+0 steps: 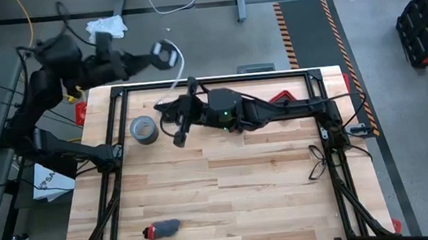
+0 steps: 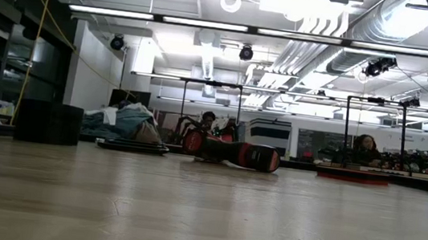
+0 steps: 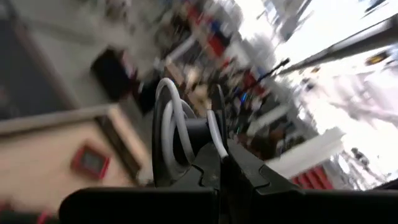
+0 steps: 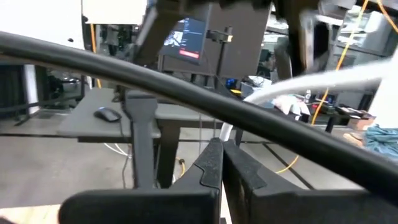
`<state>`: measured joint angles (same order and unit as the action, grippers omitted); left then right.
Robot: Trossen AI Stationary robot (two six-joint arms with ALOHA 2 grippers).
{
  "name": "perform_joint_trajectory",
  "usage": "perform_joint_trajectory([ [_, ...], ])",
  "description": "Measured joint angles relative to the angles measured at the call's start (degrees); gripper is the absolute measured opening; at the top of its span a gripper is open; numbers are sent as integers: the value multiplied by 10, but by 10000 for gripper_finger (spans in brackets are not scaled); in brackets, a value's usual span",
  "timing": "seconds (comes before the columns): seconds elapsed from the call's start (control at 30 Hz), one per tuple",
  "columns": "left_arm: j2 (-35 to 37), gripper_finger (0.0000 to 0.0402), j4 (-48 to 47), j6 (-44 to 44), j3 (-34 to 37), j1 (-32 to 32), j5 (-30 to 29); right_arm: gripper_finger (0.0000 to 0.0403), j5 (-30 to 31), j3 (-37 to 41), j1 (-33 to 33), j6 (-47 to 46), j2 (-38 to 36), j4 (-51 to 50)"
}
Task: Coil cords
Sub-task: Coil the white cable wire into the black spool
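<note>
High view: left hand holds the coiled cord beyond the tabletop's far edge

High view puts your left hand (image 1: 162, 56) off the tabletop (image 1: 228, 189), past its far edge and toward the left corner, with the arm reaching in from the left. Its fingers are pressed together on the cord (image 1: 176, 56), a thin white cable looped around a small round black disc. Your left wrist view shows the same grip up close: white loops of the cord (image 3: 177, 121) stand just above the closed left hand (image 3: 221, 163), wrapped around the dark disc.

Your right hand (image 1: 178, 137) lies over the far part of the tabletop, just beside the grey tape roll (image 1: 143, 129), its arm stretched in from the right. In the right wrist view its fingers (image 4: 208, 168) meet with no gap; a white cable crosses just beyond the tips, but you cannot tell whether it is pinched there.

Near the front edge of the tabletop, well apart from both hands, lies a small dark object with a red end (image 1: 161, 230). The low view shows that object (image 2: 234, 152) resting on the wood, with neither hand in sight.
</note>
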<state>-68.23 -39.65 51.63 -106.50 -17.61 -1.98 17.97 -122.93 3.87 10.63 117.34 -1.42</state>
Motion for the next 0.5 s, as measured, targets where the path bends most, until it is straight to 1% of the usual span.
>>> perform_joint_trajectory([
  [0.07,-3,0,-35,8,0,0,9,0,-1,0,5,4,0,0],
  [0.13,-2,0,-58,8,0,0,0,0,-3,0,9,10,0,1],
  [0.23,-1,0,-58,21,0,0,-24,0,-18,0,13,14,0,3],
  [0.3,-4,0,-59,31,0,0,-30,0,-31,0,14,18,0,13],
  [0.37,-10,0,-75,52,0,-2,-20,0,-34,0,14,35,0,25],
  [0.5,-18,0,-130,76,0,-11,21,0,-46,0,15,48,0,30],
])
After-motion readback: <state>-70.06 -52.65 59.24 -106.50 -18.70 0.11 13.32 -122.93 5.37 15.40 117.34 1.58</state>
